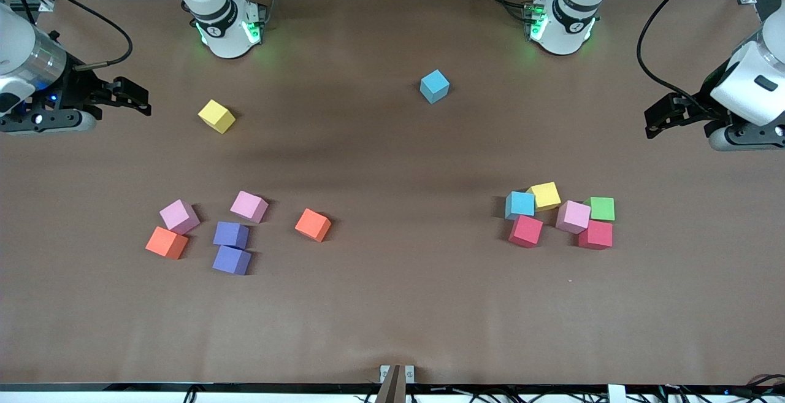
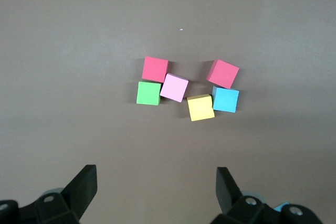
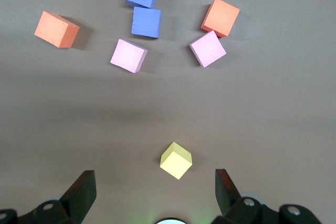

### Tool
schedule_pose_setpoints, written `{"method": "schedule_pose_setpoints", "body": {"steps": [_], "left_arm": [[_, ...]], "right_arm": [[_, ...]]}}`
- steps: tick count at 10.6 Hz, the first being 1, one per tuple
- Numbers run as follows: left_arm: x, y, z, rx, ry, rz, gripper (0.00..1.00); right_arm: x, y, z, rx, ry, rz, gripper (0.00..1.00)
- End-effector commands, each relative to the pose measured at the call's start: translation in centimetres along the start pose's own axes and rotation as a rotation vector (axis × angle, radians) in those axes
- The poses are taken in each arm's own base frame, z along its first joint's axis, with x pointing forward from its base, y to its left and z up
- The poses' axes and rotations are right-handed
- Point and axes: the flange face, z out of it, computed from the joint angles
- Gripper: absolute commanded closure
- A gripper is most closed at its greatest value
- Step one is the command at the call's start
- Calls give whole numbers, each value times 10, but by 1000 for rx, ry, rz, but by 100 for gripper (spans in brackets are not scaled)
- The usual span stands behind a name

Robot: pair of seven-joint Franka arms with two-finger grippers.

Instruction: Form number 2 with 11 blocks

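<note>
Toward the right arm's end lie two pink blocks, two orange blocks, two purple blocks and, closer to the bases, a yellow block. A lone blue block sits near the left arm's base. Toward the left arm's end cluster a blue block, a yellow block, a pink block and two red blocks. My right gripper and left gripper hover open and empty at the table's ends.
A green cube touches the pink and red blocks in the cluster at the left arm's end. The brown table runs wide between the two groups. Both arm bases stand along the edge farthest from the front camera.
</note>
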Motion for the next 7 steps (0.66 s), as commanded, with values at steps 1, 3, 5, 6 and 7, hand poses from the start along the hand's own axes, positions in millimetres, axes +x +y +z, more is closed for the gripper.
{"method": "schedule_pose_setpoints", "body": {"steps": [1, 3, 5, 6, 7], "left_arm": [[-7, -2, -7, -2, -5, 26, 0], [-6, 0, -5, -4, -8, 26, 0], [-5, 0, 0, -24, -21, 27, 0], [-6, 9, 8, -53, -43, 21, 0], [-8, 22, 17, -65, -60, 35, 0]], "right_arm": [[1, 1, -2, 18, -6, 8, 0], [1, 1, -2, 18, -6, 8, 0], [2, 3, -2, 18, -7, 8, 0], [3, 5, 0, 20, -10, 5, 0], [5, 5, 3, 22, -19, 5, 0]]}}
